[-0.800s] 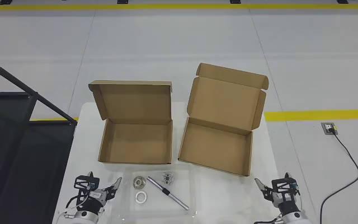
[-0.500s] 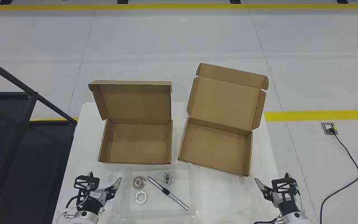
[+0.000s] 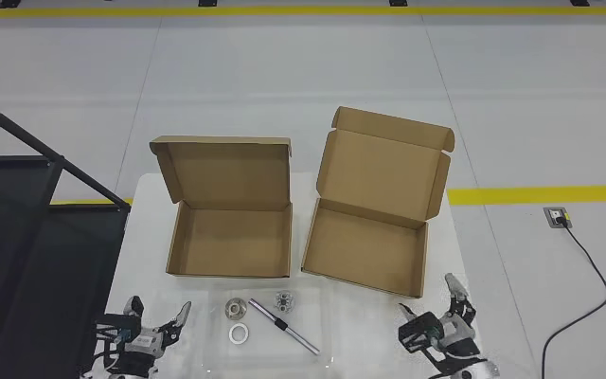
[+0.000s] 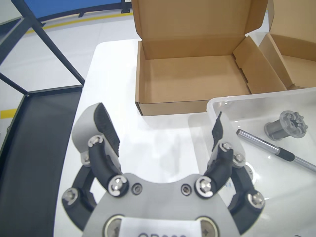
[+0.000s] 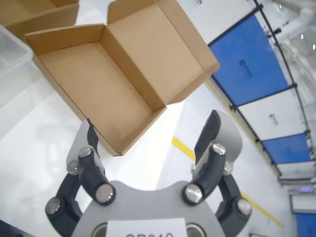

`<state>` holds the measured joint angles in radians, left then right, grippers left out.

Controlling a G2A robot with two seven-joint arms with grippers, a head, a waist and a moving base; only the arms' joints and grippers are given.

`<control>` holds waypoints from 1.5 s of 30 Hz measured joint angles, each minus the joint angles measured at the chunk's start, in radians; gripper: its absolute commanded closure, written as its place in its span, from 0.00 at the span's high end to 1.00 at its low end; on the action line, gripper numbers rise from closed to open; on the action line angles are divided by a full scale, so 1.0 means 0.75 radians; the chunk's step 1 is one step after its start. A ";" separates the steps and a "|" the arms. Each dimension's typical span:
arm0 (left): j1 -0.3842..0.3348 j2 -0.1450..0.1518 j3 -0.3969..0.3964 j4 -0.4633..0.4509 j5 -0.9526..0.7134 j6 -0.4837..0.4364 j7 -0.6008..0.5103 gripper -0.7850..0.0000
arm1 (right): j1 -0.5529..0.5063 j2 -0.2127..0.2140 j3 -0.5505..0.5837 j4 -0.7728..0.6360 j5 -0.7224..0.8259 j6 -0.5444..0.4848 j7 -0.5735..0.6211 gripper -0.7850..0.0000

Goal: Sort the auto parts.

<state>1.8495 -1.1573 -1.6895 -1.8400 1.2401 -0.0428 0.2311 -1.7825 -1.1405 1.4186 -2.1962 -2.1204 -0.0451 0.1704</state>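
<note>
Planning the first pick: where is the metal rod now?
In the top view the metal rod lies diagonally in the right half of the clear tray at the table's near edge, just beside the toothed hub.

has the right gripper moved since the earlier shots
Yes. The right gripper shifted toward the clear tray, ending closer to the near corner of the right box.

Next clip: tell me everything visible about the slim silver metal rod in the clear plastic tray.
The slim silver metal rod is straight and polished, with a dark band partway along and a thinner stretch beyond it. It lies flat on the floor of the clear plastic tray, diagonal in the top view, beside the toothed grey metal hub.
</note>
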 measured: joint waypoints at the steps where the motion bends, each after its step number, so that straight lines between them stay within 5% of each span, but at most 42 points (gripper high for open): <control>1: 0.011 0.000 -0.008 -0.001 -0.002 -0.008 0.013 1.00 | 0.017 -0.001 -0.043 -0.025 -0.086 -0.033 0.045 1.00; 7: 0.053 -0.005 -0.027 -0.001 -0.013 -0.016 0.054 1.00 | 0.219 -0.031 -0.377 -0.033 -0.462 -0.265 0.288 1.00; 15: 0.053 -0.005 -0.027 -0.001 -0.013 -0.016 0.053 1.00 | 0.585 -0.140 -0.747 0.163 -0.384 -0.491 0.684 1.00; 18: 0.053 -0.005 -0.027 -0.001 -0.013 -0.016 0.053 1.00 | 0.665 -0.169 -0.794 0.220 -0.303 -0.507 0.791 1.00; 31: 0.053 -0.005 -0.027 -0.001 -0.013 -0.016 0.053 1.00 | 0.669 -0.174 -0.820 0.210 -0.316 -0.548 0.738 1.00; 37: 0.053 -0.005 -0.027 -0.001 -0.013 -0.016 0.053 1.00 | 0.823 -0.230 -0.882 0.308 -0.008 -0.696 0.627 1.00; 45: 0.053 -0.005 -0.027 -0.001 -0.013 -0.016 0.053 1.00 | 1.158 -0.361 -0.955 0.685 0.694 -0.873 0.874 1.00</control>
<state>1.8890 -1.1610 -1.7095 -1.8404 1.2300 -0.0547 0.2712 -0.9137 -1.4115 0.7025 -1.6828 -1.5999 -0.6996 0.8259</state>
